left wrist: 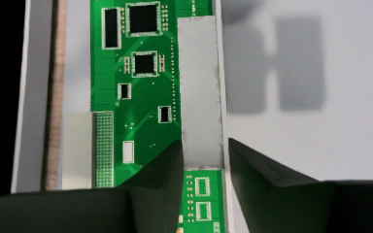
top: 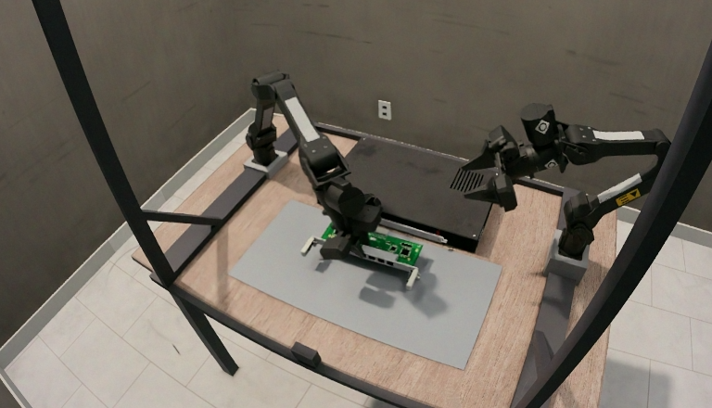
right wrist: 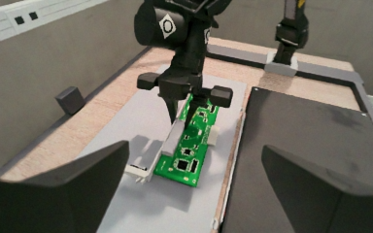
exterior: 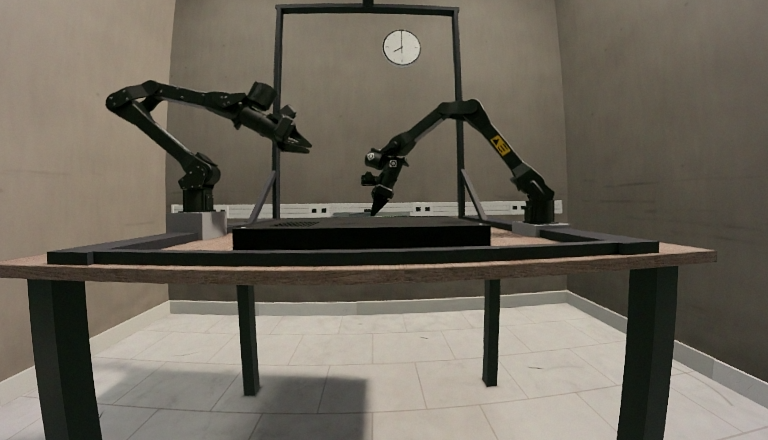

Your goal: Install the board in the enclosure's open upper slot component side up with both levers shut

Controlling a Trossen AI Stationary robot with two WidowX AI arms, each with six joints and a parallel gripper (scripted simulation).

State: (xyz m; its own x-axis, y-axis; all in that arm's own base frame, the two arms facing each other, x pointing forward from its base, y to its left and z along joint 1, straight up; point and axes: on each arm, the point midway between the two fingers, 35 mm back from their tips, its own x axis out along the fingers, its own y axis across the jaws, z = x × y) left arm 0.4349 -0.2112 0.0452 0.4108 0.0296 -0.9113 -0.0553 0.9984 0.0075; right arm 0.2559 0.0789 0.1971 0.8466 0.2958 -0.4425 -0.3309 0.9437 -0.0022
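Board (top: 412, 249) (left wrist: 146, 92) (right wrist: 170, 171), raised before the enclosure (top: 414, 178) (exterior: 362, 237) (left wrist: 35, 97) (right wrist: 296, 141): probably light, stiff, fragile; best gripped mid-panel (top: 401, 265) (left wrist: 224, 97) (right wrist: 158, 156), as by left gripper (top: 352, 253) (exterior: 372, 213) (left wrist: 203, 146) (right wrist: 179, 127), jaws narrowed on it. Right gripper (top: 464, 183) (exterior: 310, 148) (right wrist: 195, 150): jaws wide, holding nothing.
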